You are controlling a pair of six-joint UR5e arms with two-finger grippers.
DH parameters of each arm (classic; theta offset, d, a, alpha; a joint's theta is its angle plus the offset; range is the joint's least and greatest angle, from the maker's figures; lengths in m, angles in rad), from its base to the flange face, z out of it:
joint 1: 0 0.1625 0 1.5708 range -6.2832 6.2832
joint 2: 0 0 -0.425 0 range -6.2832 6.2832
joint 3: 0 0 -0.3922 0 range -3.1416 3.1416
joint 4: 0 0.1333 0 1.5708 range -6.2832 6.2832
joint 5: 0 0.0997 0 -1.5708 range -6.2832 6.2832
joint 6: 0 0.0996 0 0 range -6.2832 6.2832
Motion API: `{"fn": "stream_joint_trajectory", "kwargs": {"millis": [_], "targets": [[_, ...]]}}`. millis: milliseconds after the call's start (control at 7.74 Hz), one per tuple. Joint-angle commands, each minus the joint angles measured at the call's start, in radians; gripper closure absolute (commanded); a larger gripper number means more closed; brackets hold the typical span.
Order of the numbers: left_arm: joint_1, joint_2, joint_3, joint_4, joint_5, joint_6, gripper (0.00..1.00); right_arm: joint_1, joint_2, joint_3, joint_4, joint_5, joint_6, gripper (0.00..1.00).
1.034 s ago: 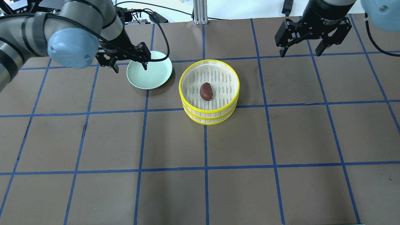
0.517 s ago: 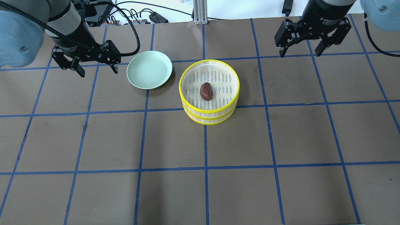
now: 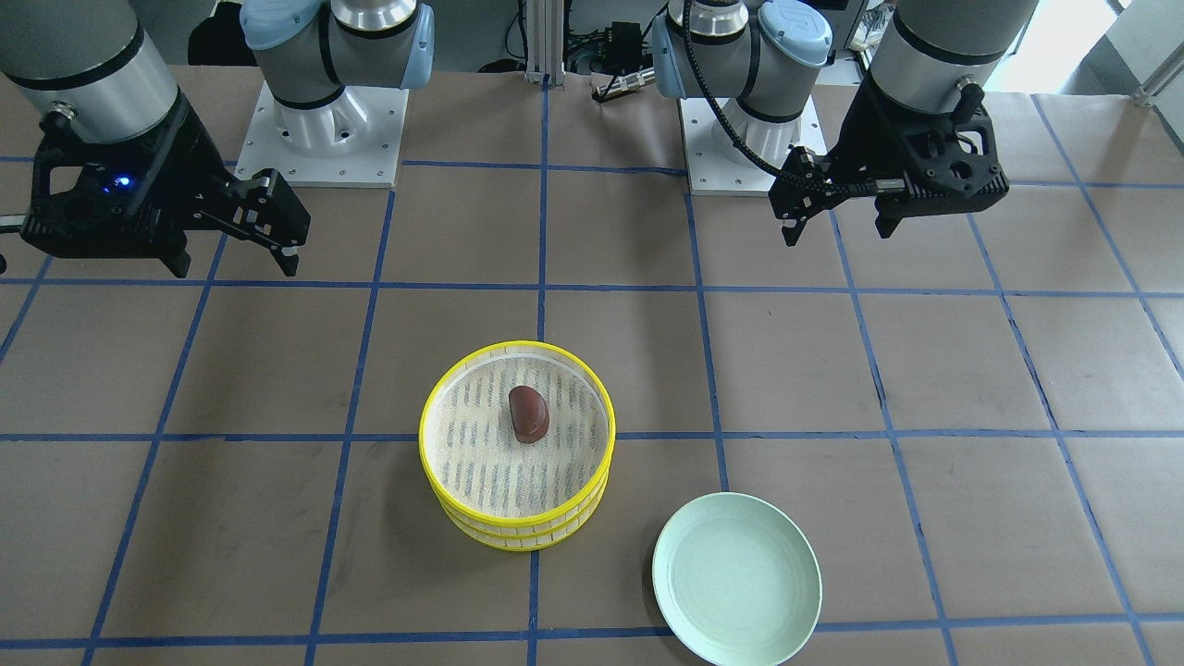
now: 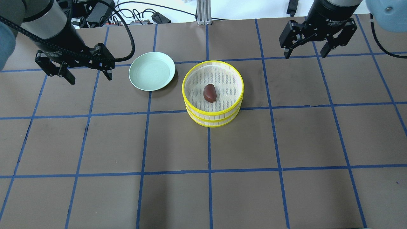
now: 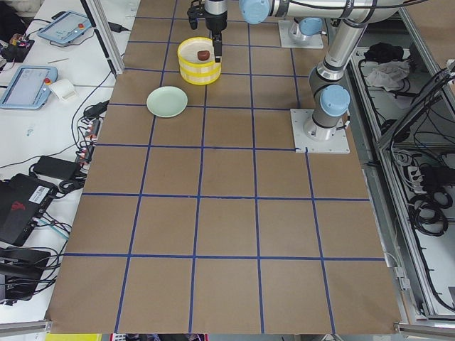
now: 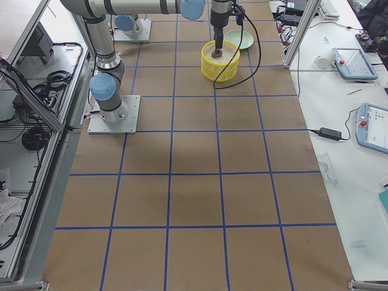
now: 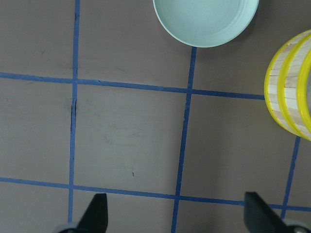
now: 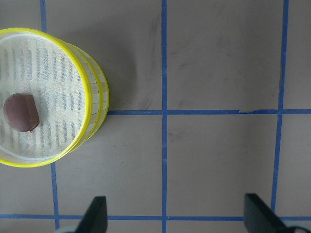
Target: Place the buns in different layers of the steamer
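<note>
The left gripper (image 4: 89,76) is hanging wide open and holding nothing over the counter (image 4: 254,194) beside the green plate (image 4: 152,75). The right gripper (image 4: 305,53) is doing likewise, well apart from the steamer (image 4: 213,122). The reddish-brown bun (image 4: 210,93) is lying in the steamer's top layer. The cream-white bun is showing nowhere and is probably sitting hidden below, so the task is looking finished.

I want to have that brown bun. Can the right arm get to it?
Probably yes. The brown bun lies uncovered in the top tray of the steamer. The right gripper hangs open and empty off to one side, and nothing shows between the two.
</note>
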Motion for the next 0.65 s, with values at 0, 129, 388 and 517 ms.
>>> {"fn": "stream_joint_trajectory", "kwargs": {"millis": [0,129,388,517], "targets": [[0.0,0.004,-0.001,-0.004,0.003,0.0,0.0,-0.002,-0.001,0.0,-0.001,0.0,0.0,0.0],[0.0,0.002,-0.001,-0.004,0.003,0.0,0.0,0.0,-0.003,0.0,-0.001,0.001,0.0,0.0],[0.0,0.001,-0.008,-0.002,-0.002,0.0,0.0,0.0,-0.003,0.0,-0.001,0.001,0.0,0.0],[0.0,-0.001,-0.01,-0.001,-0.002,0.0,0.0,0.0,0.002,0.0,-0.001,0.0,-0.002,0.0]]}}
